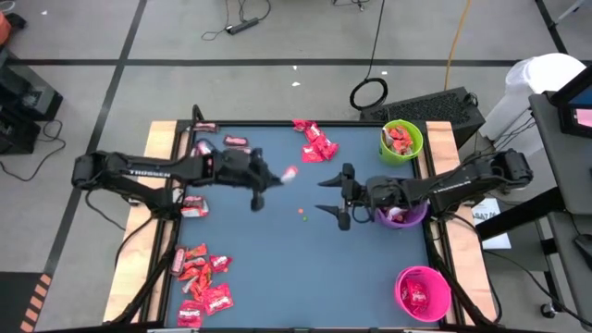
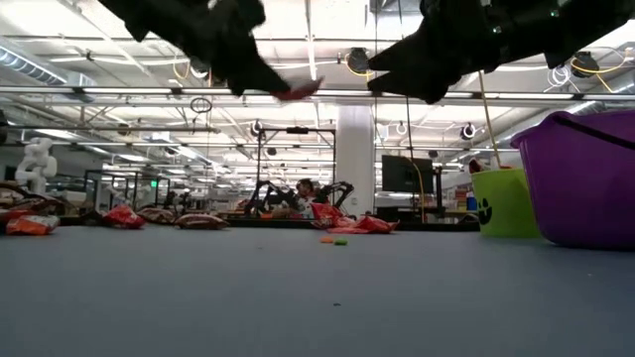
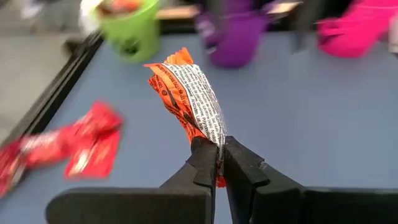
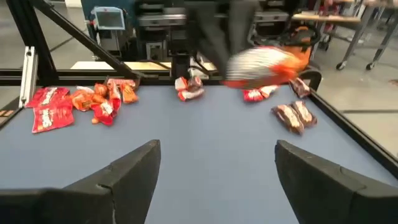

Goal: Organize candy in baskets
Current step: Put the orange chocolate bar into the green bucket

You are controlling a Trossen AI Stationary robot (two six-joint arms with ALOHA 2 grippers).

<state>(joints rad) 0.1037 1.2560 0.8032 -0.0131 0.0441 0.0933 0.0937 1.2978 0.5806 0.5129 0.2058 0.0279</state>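
Observation:
My left gripper (image 1: 274,178) hangs over the middle of the blue table, shut on one candy (image 3: 186,93) in an orange-red wrapper with white print. That candy also shows in the high view (image 1: 289,173) and the low view (image 2: 298,92). My right gripper (image 1: 330,195) is open and holds nothing. It hovers just right of the candy, in front of the purple basket (image 1: 404,215). The green basket (image 1: 400,141) and the pink basket (image 1: 424,293) stand along the right edge, each with candy in it. More candy lies in heaps near the far edge (image 1: 314,141) and at the near left (image 1: 199,277). My left gripper pinches the candy by its near end (image 3: 216,149) between the two fingertips (image 3: 202,155). The fingers point toward the table's right. The wrapper sticks out beyond the fingertips and is lifted clear of the table.
Single candies lie by the left edge (image 1: 194,205) and at the far left (image 1: 236,141). A few tiny round dots (image 1: 301,215) sit on the table's middle. Bare blue surface lies between the two grippers and the near edge. Wooden strips border the table left and right.

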